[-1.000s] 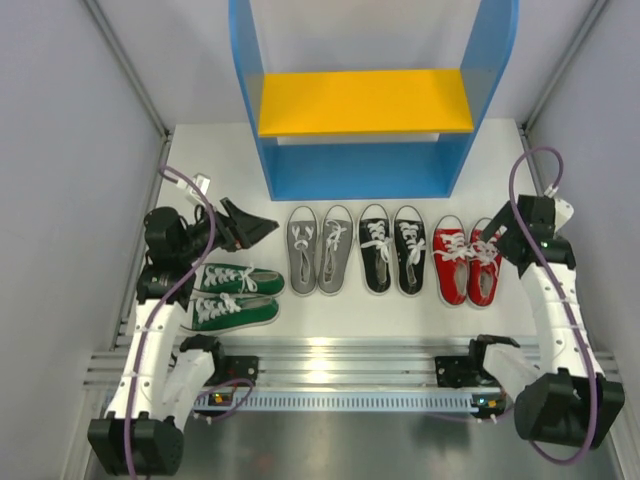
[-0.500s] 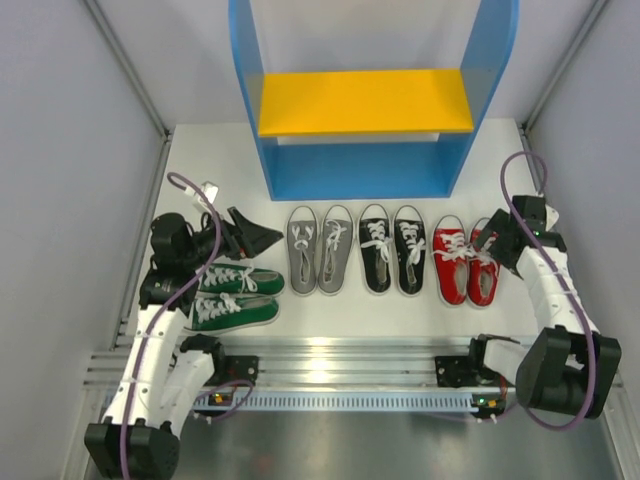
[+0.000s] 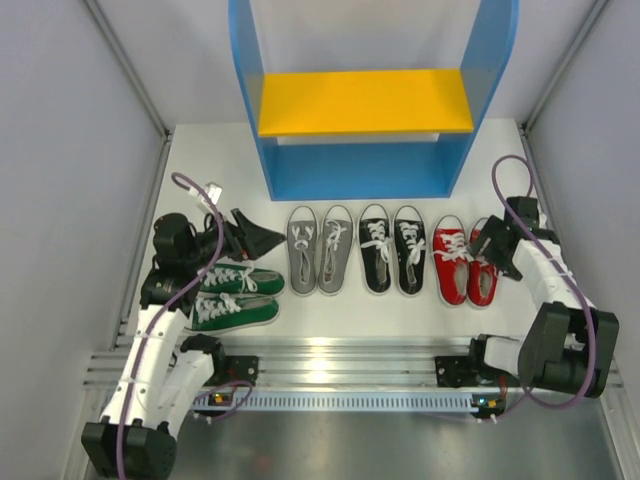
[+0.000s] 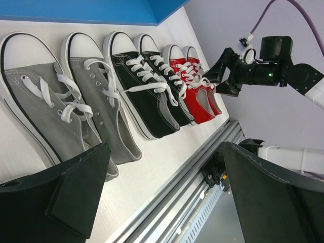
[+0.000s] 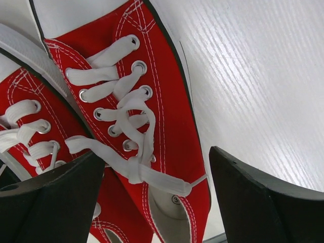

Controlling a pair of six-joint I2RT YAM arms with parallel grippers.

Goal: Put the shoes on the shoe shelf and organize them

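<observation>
The right gripper point(image 5: 157, 197) hangs spread wide over the rightmost red canvas sneaker point(image 5: 169, 136), likely to clamp its sides. The left gripper point(image 4: 164, 162), also spread, faces the grey canvas sneakers point(image 4: 109, 126).

No writing, label, brand mark, number or sign can be read in any of the three views; nothing on the shoes, shelf or arms is legible.

The whole surface point(image 3: 330, 310) is being viewed steeply from above, facing 12 o'clock. The shoe row point(image 4: 142, 101) is being viewed low from the left wrist, toward 3 o'clock. The red pair point(image 5: 167, 131), being filmed closely from the right wrist, is being shared by all views.
</observation>
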